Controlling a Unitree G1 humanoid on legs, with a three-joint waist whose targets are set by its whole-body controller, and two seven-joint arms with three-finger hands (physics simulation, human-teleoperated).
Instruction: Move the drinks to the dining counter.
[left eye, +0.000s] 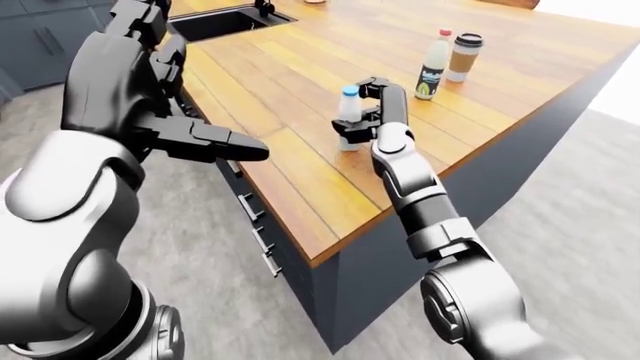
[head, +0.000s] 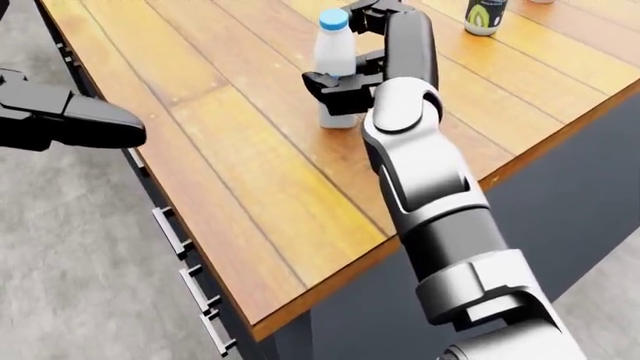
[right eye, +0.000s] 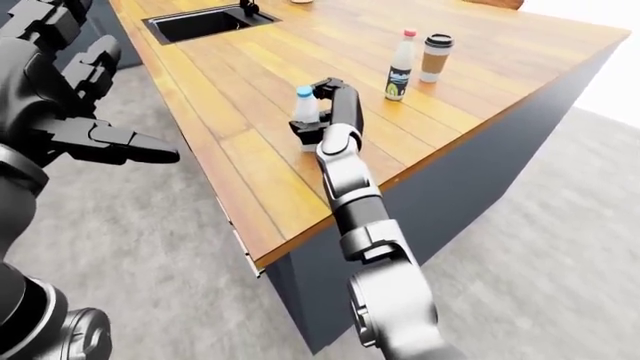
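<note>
The right hand (head: 345, 49) has its dark fingers (head: 332, 81) closed around a white bottle with a blue cap (head: 335, 52). The bottle stands upright on the wooden surface (head: 250, 172), and its base seems to touch the wood in the head view. The left hand (right eye: 95, 139) is away from the surface, over the grey floor (right eye: 150, 247) at the left of the right-eye view. Its fingers are stretched out and it holds nothing.

Further along the surface, well apart from the held bottle, stand a slim bottle with a red cap (left eye: 433, 64) and a paper coffee cup with a dark lid (left eye: 464, 55), just beside each other. A black sink (left eye: 218, 21) is set in the surface near the top left of the left-eye view.
</note>
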